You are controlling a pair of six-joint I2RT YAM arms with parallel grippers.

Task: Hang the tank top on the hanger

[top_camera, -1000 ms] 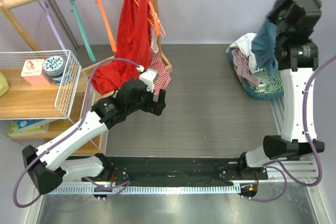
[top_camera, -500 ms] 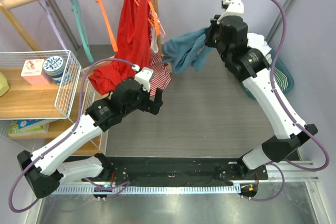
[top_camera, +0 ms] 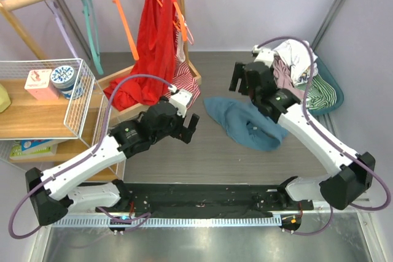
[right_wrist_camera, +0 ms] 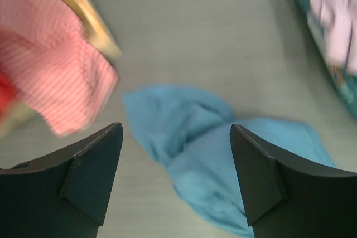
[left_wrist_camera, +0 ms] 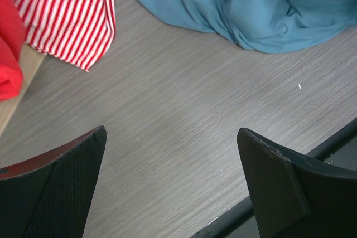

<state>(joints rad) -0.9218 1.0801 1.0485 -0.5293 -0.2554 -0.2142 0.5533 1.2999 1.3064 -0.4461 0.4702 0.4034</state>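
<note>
Tank top [top_camera: 245, 124] crumpled at three o'clock of left gripper [top_camera: 189, 128]; both grippers wide open, empty; best next: right gripper [top_camera: 242, 78] pinches one edge, single layer, for hanger [top_camera: 124, 26].

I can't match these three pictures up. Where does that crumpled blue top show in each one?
Top external: the tank top lies crumpled just right of centre.
Left wrist: the tank top fills the upper right corner.
Right wrist: the tank top sits in the lower middle, blurred.
Shared landmark: the red-and-white striped garment, left of the top in every view, at upper left in both wrist views.
</note>
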